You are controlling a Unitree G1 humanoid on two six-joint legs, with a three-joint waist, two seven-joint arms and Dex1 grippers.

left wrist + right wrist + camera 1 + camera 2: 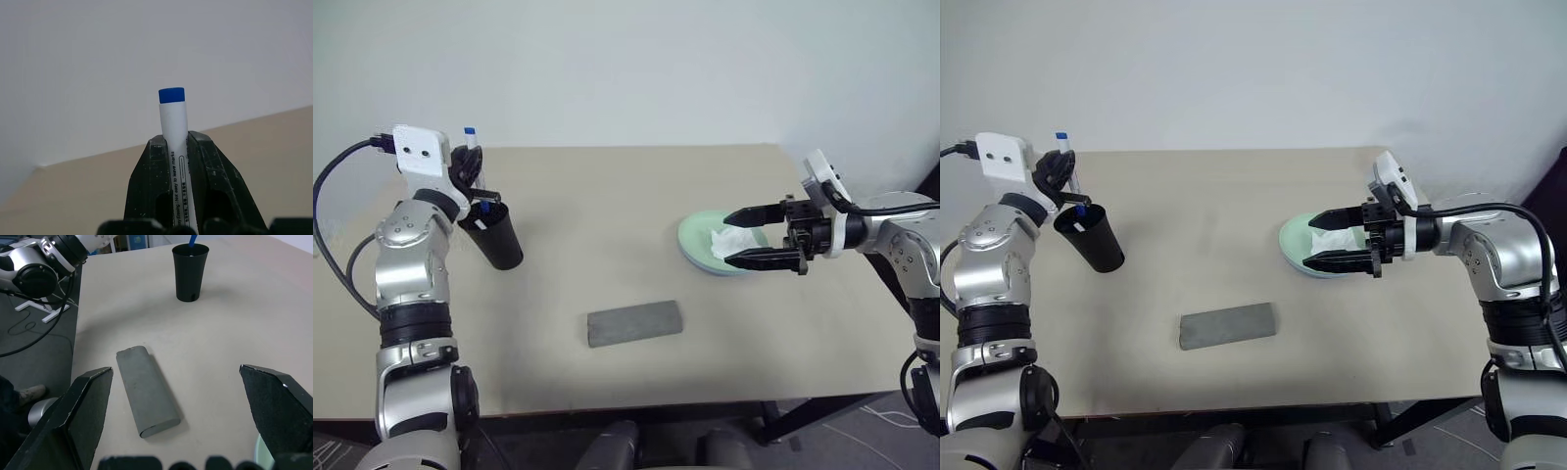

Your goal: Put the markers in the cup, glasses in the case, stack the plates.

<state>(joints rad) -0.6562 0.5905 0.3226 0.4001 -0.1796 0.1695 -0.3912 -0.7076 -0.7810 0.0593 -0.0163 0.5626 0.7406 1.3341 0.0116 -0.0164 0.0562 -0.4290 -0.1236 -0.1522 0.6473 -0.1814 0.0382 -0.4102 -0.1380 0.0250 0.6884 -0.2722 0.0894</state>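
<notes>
Left gripper (177,147): clenched on blue-capped marker (174,122), lower end hidden in cup (495,233).
Right gripper (754,235): spread wide over tissue (732,241) covering plates (697,235).
Case (634,322): closed, mid-desk (607,225).

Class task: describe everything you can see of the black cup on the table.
The cup is a matte black tumbler, seemingly plastic, tapering toward its base and taller than wide. It stands open-mouthed on the beige table near the far left corner. A blue-ended marker pokes from its mouth. The left gripper is just above its rim, holding that marker.
</notes>
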